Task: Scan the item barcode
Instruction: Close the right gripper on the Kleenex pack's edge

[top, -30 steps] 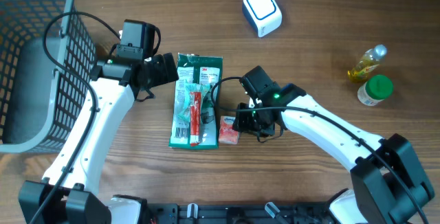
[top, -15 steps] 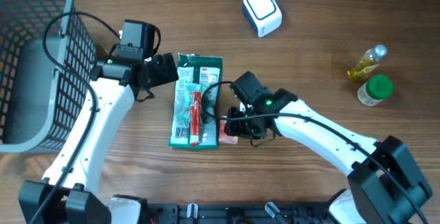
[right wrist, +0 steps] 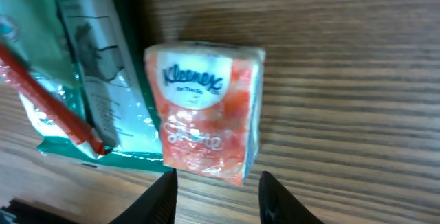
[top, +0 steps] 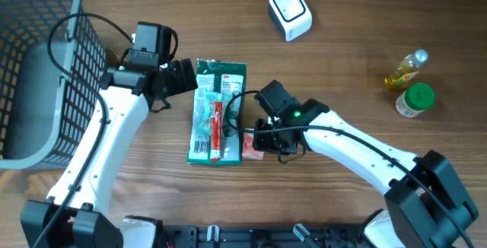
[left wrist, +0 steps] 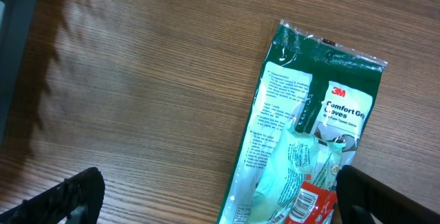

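A wooden surface (top: 365,65) is carrying everything. A grey mesh basket (top: 84,58) is sitting at its far left edge. The left arm (top: 106,149) is reaching up beside the basket, and the right arm (top: 358,145) is stretching in from the lower right toward the middle.

A green glove packet (top: 205,111) is lying flat in the centre, its long side running away from the robot. A white scanner (top: 290,12) with a blue face is resting well apart from it, near the far edge. At the right, a green-lidded jar (top: 415,100) is standing just beside a small bottle of yellow liquid (top: 405,70).

The orange tissue pack (right wrist: 205,110) is lying flat, touching the glove packet's near right corner.

The left fingers (left wrist: 62,196) are standing wide apart over bare wood beside the packet's far end, holding nothing. The right fingers (right wrist: 159,200) are hovering at the tissue pack's near edge, spread about as wide as the pack and gripping nothing.
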`<act>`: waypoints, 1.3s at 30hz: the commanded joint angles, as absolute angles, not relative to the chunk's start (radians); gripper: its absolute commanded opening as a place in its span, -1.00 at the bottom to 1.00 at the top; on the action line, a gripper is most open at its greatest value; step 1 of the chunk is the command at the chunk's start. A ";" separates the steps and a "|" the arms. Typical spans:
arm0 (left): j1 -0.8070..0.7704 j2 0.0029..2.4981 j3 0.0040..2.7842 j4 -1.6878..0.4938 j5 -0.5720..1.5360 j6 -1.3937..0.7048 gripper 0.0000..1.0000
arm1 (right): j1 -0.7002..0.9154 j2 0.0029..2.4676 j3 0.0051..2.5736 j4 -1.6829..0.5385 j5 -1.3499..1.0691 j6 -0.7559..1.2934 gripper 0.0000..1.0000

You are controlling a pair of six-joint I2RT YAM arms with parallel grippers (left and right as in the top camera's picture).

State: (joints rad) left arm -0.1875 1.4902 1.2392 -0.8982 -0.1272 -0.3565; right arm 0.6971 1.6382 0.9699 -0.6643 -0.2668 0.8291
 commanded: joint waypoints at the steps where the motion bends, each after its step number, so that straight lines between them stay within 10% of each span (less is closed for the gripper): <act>1: -0.183 1.482 1.255 -0.899 -0.136 -0.344 1.00 | 0.701 1.647 0.921 -0.643 -0.244 0.893 -0.25; 39: -0.183 1.482 1.255 -0.899 -0.136 -0.344 1.00 | 0.700 1.647 0.822 -0.422 -0.208 0.928 -0.38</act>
